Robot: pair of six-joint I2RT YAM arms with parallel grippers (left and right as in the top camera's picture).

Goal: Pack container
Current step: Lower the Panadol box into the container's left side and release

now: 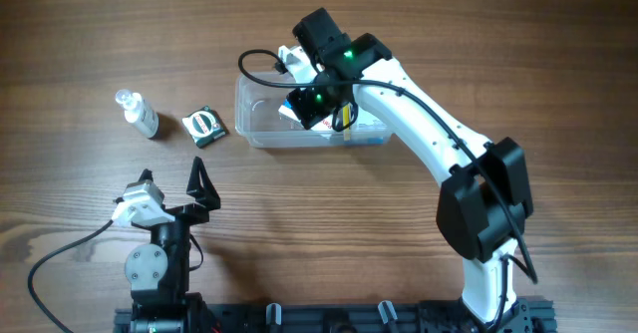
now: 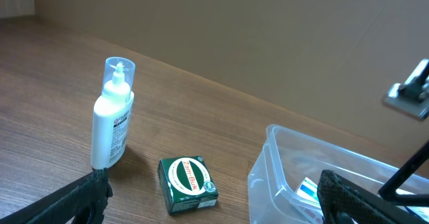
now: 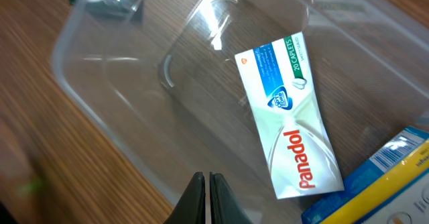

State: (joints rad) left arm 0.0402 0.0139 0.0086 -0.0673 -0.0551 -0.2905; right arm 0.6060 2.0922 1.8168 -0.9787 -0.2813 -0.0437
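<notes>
Container: clear tub, far centre of desk; inside lie a white Panadol box and a blue-and-yellow box, just beside each other.
Right hand: over the container's interior, fingers pressed together, nothing between them.
Left hand: near desk edge, well apart from the container, fingers spread wide, empty.
White bottle: upright, left of the container.
Green box: between bottle and container.
</notes>
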